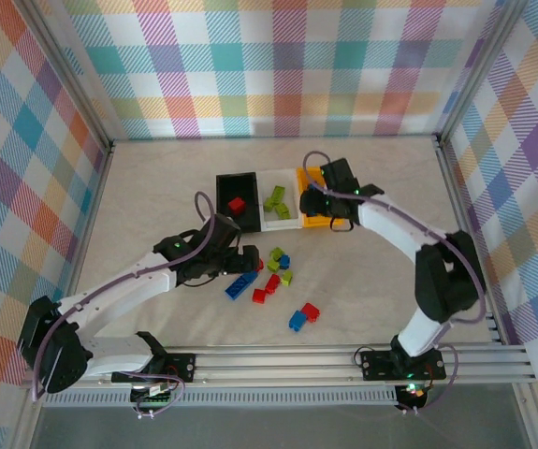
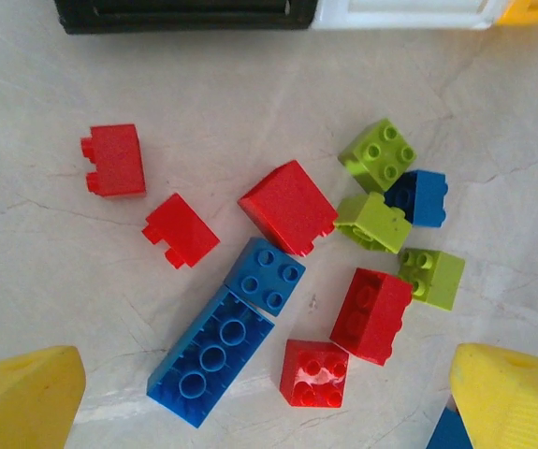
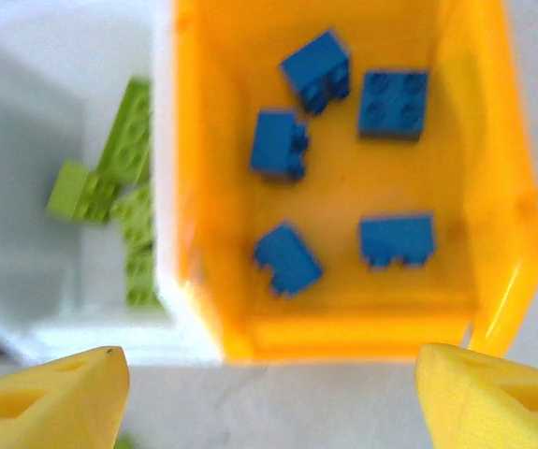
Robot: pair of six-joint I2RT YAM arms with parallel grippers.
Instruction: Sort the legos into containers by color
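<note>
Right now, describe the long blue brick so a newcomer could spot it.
From the black bin in the row of three, come toward the arms to the loose pile of bricks. The long blue brick lies at the pile's near-left edge. It's the only elongated piece, butting against a square blue brick.

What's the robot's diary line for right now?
left gripper: open over loose legos | right gripper: open over orange bin | orange bin: five blue legos
</note>
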